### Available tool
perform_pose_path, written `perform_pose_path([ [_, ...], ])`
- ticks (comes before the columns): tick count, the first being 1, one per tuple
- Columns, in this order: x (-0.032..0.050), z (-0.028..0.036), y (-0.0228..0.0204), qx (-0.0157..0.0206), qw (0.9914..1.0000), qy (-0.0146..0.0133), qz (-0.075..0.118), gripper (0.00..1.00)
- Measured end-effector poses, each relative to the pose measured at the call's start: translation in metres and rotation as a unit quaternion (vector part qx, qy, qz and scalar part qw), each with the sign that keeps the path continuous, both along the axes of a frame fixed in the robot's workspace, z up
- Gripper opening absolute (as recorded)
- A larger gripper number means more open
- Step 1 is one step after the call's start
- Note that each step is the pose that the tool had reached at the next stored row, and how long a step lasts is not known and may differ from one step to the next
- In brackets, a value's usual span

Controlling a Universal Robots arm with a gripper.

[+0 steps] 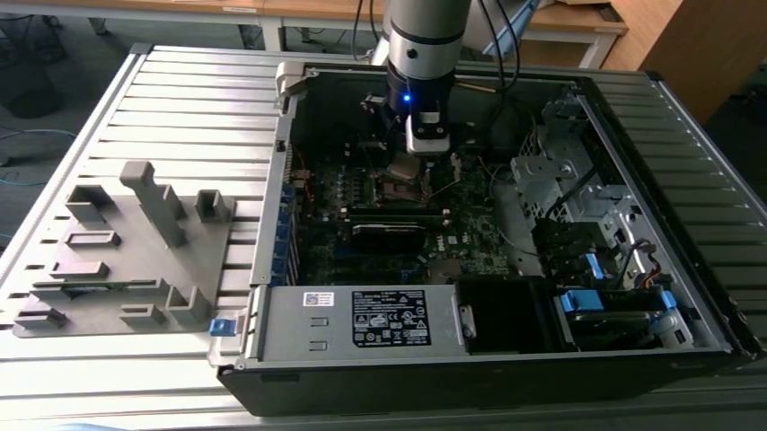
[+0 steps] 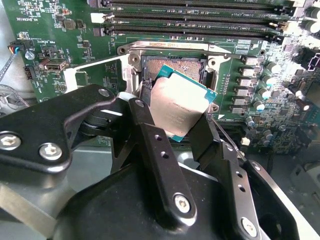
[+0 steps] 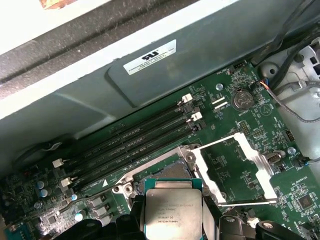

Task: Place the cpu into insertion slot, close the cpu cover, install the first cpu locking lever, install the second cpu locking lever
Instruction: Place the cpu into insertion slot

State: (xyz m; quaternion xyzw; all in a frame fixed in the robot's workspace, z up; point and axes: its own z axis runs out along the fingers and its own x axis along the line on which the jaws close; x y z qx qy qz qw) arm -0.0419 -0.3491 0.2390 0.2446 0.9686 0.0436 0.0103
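the gripper is clamped on the cpu, one black finger on each of two opposite edges. the chip hangs just above the insertion slot, apart from it and not seated.

the second wrist view shows the tilt: the silver face slants, a green edge of the cpu shows along its top and side, and part of the slot's contact field lies bare beyond it, inside the silvery rim. in the first wrist view the chip's face looks flat and squarely framed, with faint print on it, and a strip of the slot shows past its far edge.

the first wrist view also shows the cpu cover most plainly: a silvery frame with a square window, swung open and lying on the green motherboard right beside the slot. a thin metal rod lies along the cover's edge farthest from the memory slots; i cannot tell whether it is one of the levers. those long dark memory slots run in a row just beside the slot, on the side away from the fingers. a round coin battery sits farther off, beyond the cover.

the exterior view adds the wider scene. the arm comes down into an open computer case, the gripper directly over the slot. a labelled power supply lies well below the slot in that view, and a grey holder block stands outside the case, far to the exterior view's left of the slot.
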Motion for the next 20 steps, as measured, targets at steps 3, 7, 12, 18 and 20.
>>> perform_pose_path([
  [3, 0.0, 0.0, 0.0, 0.0, 0.99997, 0.0, -0.008, 0.54],
  [7, 0.0, 0.0, 0.0, 0.0, 0.99992, 0.0, -0.013, 0.54],
  [12, 0.0, 0.0, 0.0, 0.0, 0.9999, 0.0, -0.014, 0.54],
  [18, 0.0, 0.0, 0.0, 0.0, 0.99989, 0.0, -0.015, 0.54],
  [20, 0.0, -0.0001, 0.0, 0.0, 0.99985, 0.0, -0.017, 0.54],
])
